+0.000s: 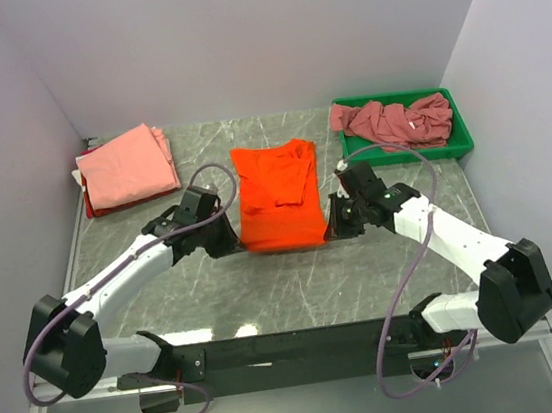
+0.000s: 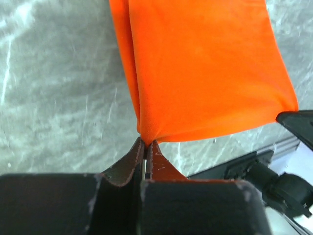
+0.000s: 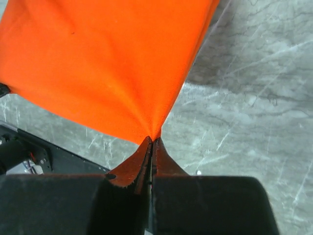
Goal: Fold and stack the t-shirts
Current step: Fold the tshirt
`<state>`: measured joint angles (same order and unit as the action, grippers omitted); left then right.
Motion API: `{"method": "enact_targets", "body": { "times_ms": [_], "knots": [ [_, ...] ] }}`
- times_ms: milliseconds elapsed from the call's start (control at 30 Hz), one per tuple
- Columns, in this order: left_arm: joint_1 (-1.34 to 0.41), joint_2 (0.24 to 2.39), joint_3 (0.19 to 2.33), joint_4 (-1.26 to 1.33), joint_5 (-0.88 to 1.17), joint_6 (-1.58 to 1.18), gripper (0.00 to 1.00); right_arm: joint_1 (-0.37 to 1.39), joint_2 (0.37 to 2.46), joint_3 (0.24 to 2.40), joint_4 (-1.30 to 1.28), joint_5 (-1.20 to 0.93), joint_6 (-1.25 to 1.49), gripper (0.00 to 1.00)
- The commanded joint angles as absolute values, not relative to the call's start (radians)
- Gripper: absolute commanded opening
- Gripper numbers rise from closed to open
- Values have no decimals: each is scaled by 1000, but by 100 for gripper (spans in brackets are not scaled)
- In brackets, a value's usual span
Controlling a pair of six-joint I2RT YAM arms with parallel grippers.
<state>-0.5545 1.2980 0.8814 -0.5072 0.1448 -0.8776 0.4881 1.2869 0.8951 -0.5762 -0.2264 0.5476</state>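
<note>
A bright orange t-shirt (image 1: 277,194) lies lengthwise in the middle of the table, its near hem lifted and stretched between both grippers. My left gripper (image 1: 237,239) is shut on the hem's left corner, seen up close as my left gripper (image 2: 146,142) pinching orange cloth (image 2: 205,73). My right gripper (image 1: 331,226) is shut on the right corner, shown in the wrist view as my right gripper (image 3: 152,139) clamping the orange cloth (image 3: 102,63). A folded salmon-pink t-shirt (image 1: 127,165) rests at the far left. Crumpled rose-mauve t-shirts (image 1: 393,119) fill the bin.
A green plastic bin (image 1: 462,143) stands at the far right. The salmon-pink shirt lies over a darker red cloth (image 1: 100,210). The grey marble table (image 1: 295,280) is walled on three sides. The black base rail (image 1: 293,343) runs along the near edge.
</note>
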Motion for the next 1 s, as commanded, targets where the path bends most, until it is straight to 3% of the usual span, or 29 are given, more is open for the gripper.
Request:
{"method": "enact_targets", "body": {
  "times_ms": [0,300,567,967],
  "knots": [
    [-564,1256,859,-607,163,-887,1,486,1249,914,-701,-183,515,0],
    [-615,1070,755,-712,278,-896,1,528,1072,844,-823,-189,558,0],
    [-675,934,857,-822,288,-1008,1,661,954,913,-977,-153,692,0],
    [-600,1155,1068,-822,227,-896,1,594,1103,1115,-965,17,715,0]
  ]
}}
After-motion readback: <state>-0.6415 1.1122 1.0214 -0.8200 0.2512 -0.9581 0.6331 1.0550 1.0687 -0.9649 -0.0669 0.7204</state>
